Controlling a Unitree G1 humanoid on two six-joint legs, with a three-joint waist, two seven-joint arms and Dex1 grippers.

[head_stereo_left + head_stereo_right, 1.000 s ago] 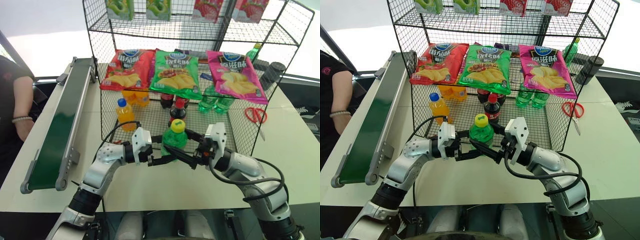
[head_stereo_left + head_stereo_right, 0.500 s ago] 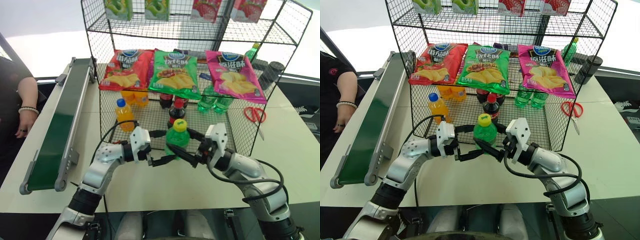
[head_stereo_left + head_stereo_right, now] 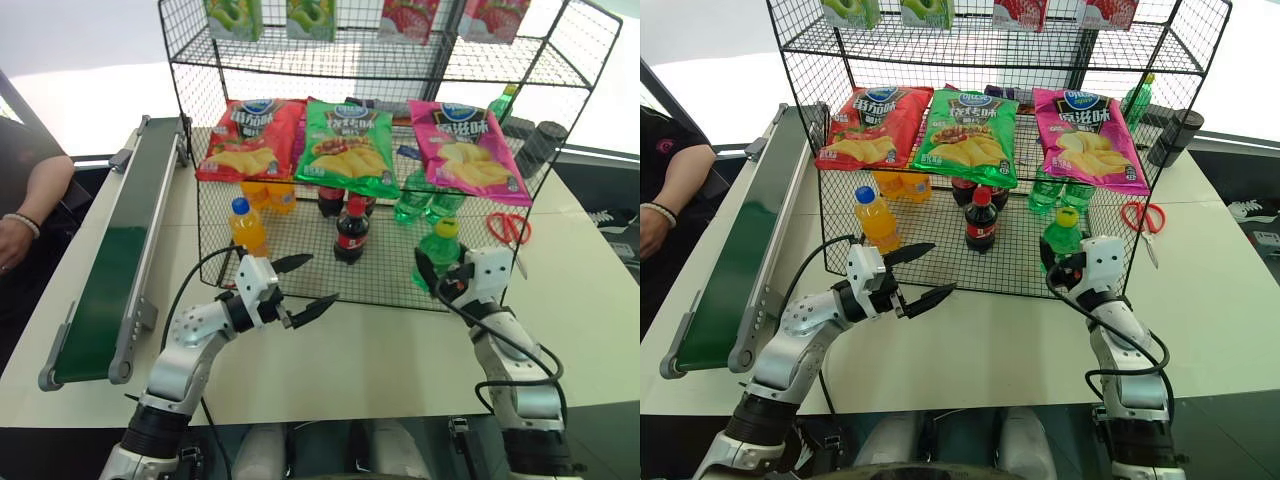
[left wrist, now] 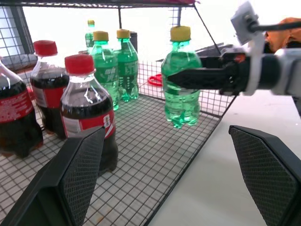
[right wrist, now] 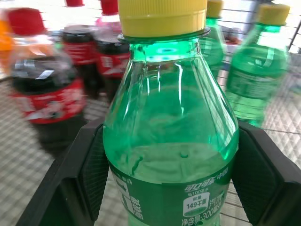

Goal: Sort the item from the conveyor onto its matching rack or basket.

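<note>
The item, a clear-green soda bottle point(image 3: 437, 252) with a yellow cap, is upright in my right gripper point(image 3: 440, 272), which is shut on its body. It hangs just above the front right part of the black wire rack's point(image 3: 385, 265) lowest shelf. In the left wrist view the bottle point(image 4: 181, 87) is a little clear of the mesh. The right wrist view shows black fingers point(image 5: 89, 179) pressing both sides of the bottle point(image 5: 169, 141). My left gripper point(image 3: 322, 278) is open and holds nothing, in front of the rack's middle. The dark-green conveyor point(image 3: 120, 250) runs along the left.
On the lowest shelf stand two green bottles point(image 3: 420, 205), cola bottles point(image 3: 350, 228) and orange juice bottles point(image 3: 248, 225). Chip bags point(image 3: 345, 145) hang above them. Red scissors point(image 3: 510, 228) and a dark cup point(image 3: 545, 145) lie to the right. A person's arm point(image 3: 25, 200) is beside the conveyor.
My left gripper opened, let go of the green bottle and drew back left. My right gripper carried the bottle right and forward to the rack's front right.
</note>
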